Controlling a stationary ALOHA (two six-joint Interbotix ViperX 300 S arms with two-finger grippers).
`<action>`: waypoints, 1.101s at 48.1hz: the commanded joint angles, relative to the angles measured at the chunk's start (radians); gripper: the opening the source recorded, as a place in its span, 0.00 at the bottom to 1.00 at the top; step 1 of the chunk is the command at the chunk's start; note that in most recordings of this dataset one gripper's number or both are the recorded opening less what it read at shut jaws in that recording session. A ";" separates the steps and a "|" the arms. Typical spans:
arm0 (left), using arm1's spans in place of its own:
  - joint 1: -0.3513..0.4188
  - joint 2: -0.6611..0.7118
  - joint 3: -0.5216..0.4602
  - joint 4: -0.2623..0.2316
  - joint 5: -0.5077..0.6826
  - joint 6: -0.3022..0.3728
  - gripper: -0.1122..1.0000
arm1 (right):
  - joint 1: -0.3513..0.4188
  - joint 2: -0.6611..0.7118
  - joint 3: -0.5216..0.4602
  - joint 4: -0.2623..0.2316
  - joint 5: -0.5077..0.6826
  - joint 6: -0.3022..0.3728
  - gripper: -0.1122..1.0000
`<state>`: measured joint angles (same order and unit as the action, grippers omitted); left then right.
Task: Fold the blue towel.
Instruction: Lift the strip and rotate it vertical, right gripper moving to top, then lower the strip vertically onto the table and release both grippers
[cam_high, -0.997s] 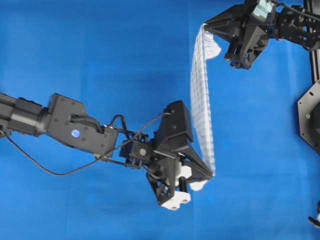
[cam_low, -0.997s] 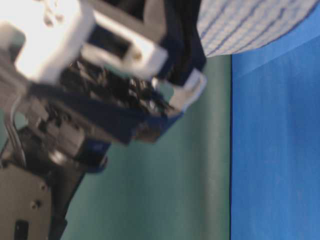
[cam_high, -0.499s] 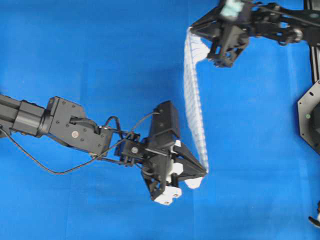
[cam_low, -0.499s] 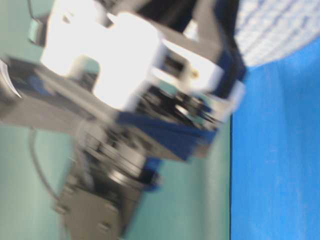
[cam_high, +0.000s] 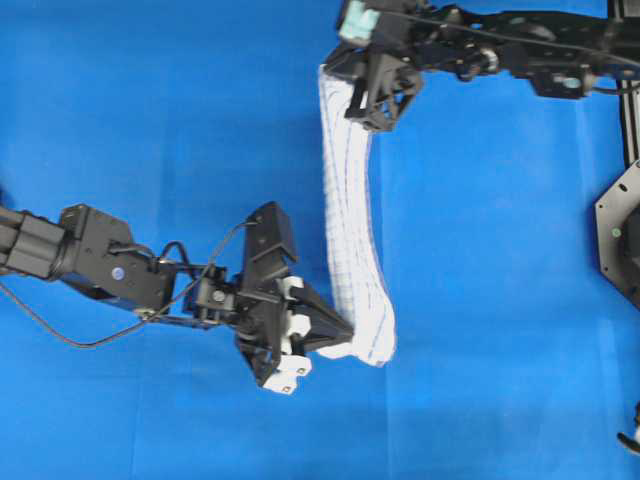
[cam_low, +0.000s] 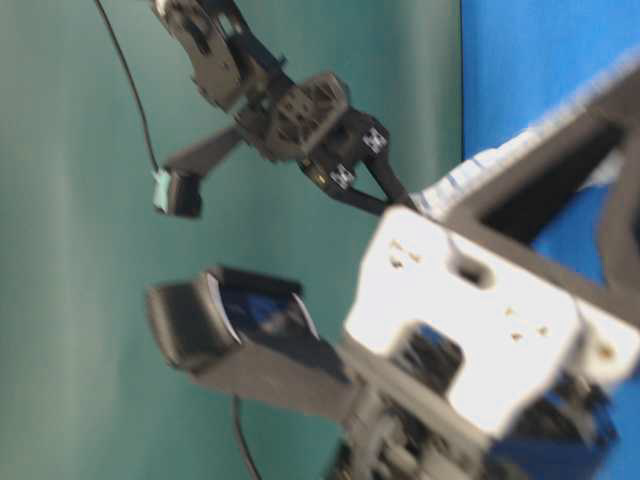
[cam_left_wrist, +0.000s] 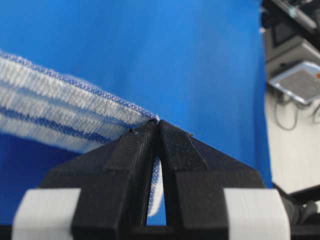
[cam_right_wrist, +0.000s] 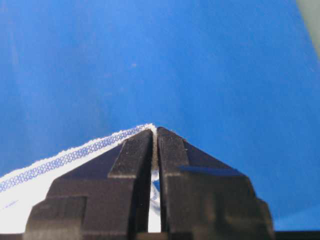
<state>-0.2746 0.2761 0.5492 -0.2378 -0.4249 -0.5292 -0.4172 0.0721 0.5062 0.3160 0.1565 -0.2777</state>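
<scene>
Over the blue surface (cam_high: 140, 120), the towel (cam_high: 350, 250) hangs stretched between two tools: left tool (cam_high: 345, 330) clamped on one corner, right tool (cam_high: 352, 85) on another.

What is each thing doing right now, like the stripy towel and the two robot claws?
blue-striped white towel: lifted, hanging in a narrow band between the two grippers, pinched at both ends.
left gripper: shut on the towel's lower end.
right gripper: shut on the towel's upper end.
blue table covering: flat under both arms.
</scene>
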 joint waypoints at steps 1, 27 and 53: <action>-0.021 -0.051 0.021 -0.048 -0.008 0.002 0.12 | 0.000 0.015 -0.049 -0.003 -0.008 -0.002 0.06; -0.067 -0.097 0.089 -0.147 0.034 -0.032 0.12 | 0.018 0.087 -0.129 -0.003 -0.008 0.002 0.06; -0.080 -0.241 0.170 -0.147 0.161 -0.095 0.80 | 0.018 0.072 -0.107 -0.003 -0.031 0.008 0.77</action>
<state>-0.3513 0.0966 0.7194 -0.3866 -0.2884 -0.6305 -0.4004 0.1810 0.4004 0.3145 0.1473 -0.2684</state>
